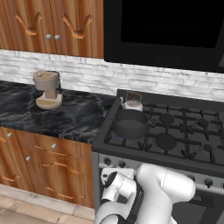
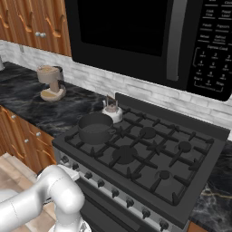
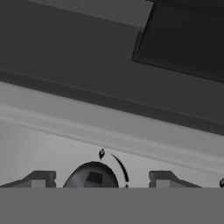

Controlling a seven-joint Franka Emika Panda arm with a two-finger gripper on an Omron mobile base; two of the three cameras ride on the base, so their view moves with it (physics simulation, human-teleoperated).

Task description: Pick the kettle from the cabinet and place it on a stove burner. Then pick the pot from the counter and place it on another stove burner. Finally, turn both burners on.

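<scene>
On my left the counter (image 1: 74,116) carries a beige coffee machine (image 1: 47,89); beside it on the range, the pot (image 1: 131,124) sits on the front-left burner with the kettle (image 1: 132,103) just behind it. My gripper (image 3: 100,180) is spread open, unclenched, its fingertips (image 3: 40,178) flanking a stove knob (image 3: 92,176) without touching it.

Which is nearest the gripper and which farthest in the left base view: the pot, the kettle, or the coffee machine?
The gripper is down at the stove's front knob panel, below the front-left burner.
1. Pot, on the front-left burner.
2. Kettle, just behind the pot.
3. Coffee machine, far left on the counter.
</scene>
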